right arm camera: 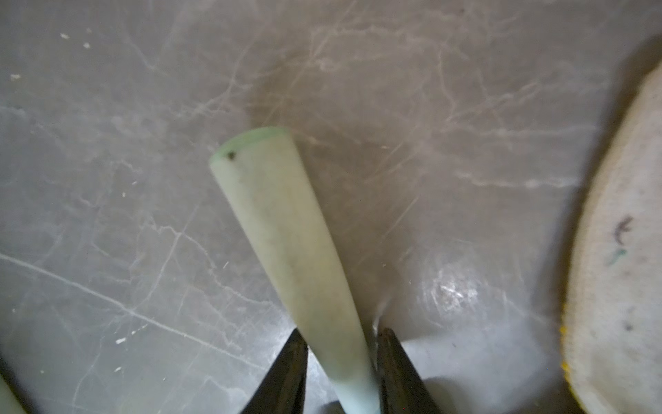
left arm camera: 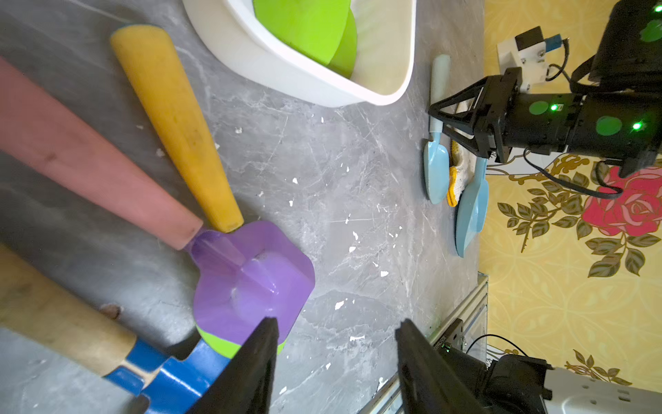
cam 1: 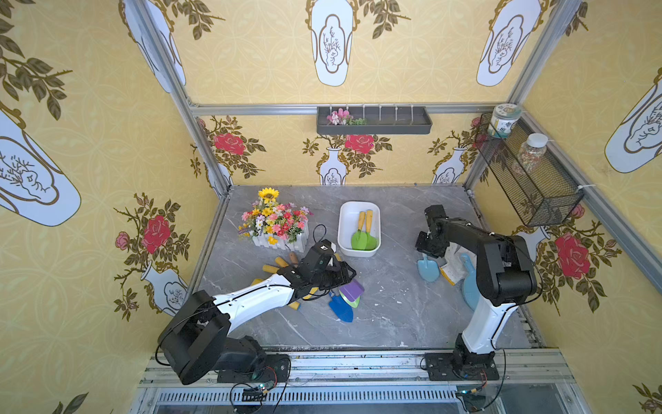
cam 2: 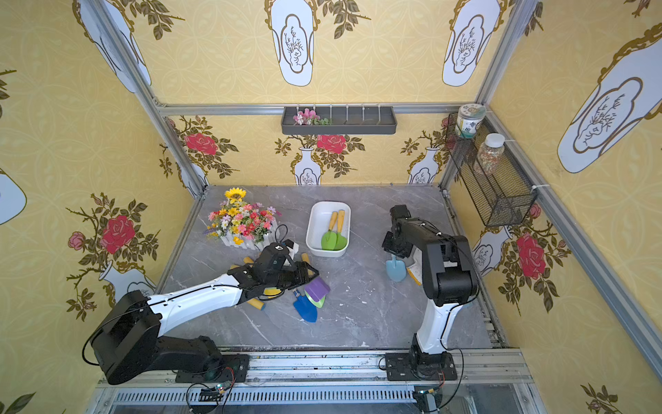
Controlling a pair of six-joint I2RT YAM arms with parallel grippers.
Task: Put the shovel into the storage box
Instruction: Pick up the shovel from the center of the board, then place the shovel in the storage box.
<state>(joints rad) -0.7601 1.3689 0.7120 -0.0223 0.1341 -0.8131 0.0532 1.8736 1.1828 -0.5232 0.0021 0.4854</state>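
The white storage box (cam 1: pixel 358 253) (cam 2: pixel 327 253) (left arm camera: pixel 304 82) stands mid-table with two green shovels (cam 1: pixel 363 239) inside. To its right a light blue shovel (cam 1: pixel 428 269) (cam 2: pixel 396 269) (left arm camera: pixel 435 165) lies on the table. My right gripper (cam 1: pixel 428 252) (cam 2: pixel 394 252) (right arm camera: pixel 342 335) is shut on its pale handle (right arm camera: pixel 286 233), both jaws against its sides. My left gripper (cam 1: pixel 349 274) (cam 2: pixel 311 274) (left arm camera: pixel 335 322) hangs open beside a purple shovel (cam 1: pixel 353 288) (left arm camera: pixel 250 279), with only bare table between its fingers. A dark blue shovel (cam 1: pixel 342 310) lies beneath the purple one.
A flower box (cam 1: pixel 276 224) stands at the back left, with several wooden handles (cam 1: pixel 283 263) lying in front of it under my left arm. A white glove (cam 1: pixel 453 267) and a light blue scoop (cam 1: pixel 469 283) lie right of the held shovel. A grey tray (cam 1: pixel 374 122) and a mesh basket (cam 1: pixel 530 175) hang on the walls.
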